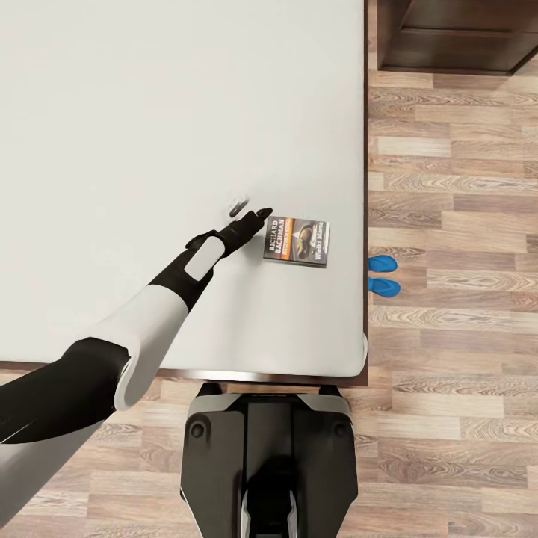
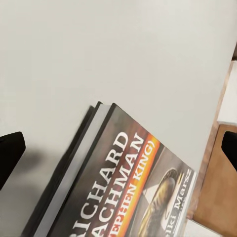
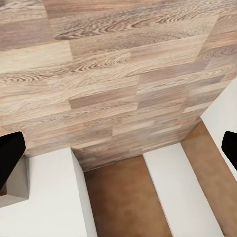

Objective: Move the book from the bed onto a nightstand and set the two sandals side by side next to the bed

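The book (image 1: 297,240), dark with an orange band, lies flat on the light-grey bed (image 1: 149,112) near its right edge. My left gripper (image 1: 252,209) reaches over the mattress and hovers just left of the book, open with nothing held. In the left wrist view the book (image 2: 123,182) lies right ahead between the spread fingertips (image 2: 10,158). Two blue sandals (image 1: 382,274) lie close together on the floor beside the bed's right side. A dark nightstand (image 1: 448,37) stands at the far right. My right gripper (image 3: 120,153) is open over wooden floor.
Wood-plank floor (image 1: 456,187) runs along the bed's right side up to the nightstand. My base (image 1: 269,456) stands against the bed's near edge. White and brown panels (image 3: 123,197) lie below the right gripper.
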Controlling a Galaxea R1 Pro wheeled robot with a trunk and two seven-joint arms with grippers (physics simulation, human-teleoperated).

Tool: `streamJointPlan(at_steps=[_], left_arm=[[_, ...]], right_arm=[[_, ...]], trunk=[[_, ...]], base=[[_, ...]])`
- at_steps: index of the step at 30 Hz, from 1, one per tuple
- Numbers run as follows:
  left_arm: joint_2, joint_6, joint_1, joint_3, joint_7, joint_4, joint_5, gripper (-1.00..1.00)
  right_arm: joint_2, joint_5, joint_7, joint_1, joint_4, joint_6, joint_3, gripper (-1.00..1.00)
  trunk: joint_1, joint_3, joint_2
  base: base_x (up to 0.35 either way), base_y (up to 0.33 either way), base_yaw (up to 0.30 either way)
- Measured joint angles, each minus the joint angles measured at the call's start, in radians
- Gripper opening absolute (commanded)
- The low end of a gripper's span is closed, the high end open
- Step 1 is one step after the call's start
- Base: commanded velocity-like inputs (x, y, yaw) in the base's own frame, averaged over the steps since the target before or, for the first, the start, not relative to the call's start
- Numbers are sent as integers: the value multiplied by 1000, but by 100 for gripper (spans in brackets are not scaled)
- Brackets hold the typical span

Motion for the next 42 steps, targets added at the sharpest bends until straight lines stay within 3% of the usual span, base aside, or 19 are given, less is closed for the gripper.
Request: streamJointPlan(at_steps=[19,42], left_arm=[[0,-18,4,-24,-1,0,0,100],[0,-45,14,-32,-49,0,-2,100]], right_arm=[[0,0,0,0,0,0,-1,100],[0,0,0,0,0,0,0,100]], trunk=[[0,0,0],[0,0,0]], base=[[0,-31,0],[0,-69,0]])
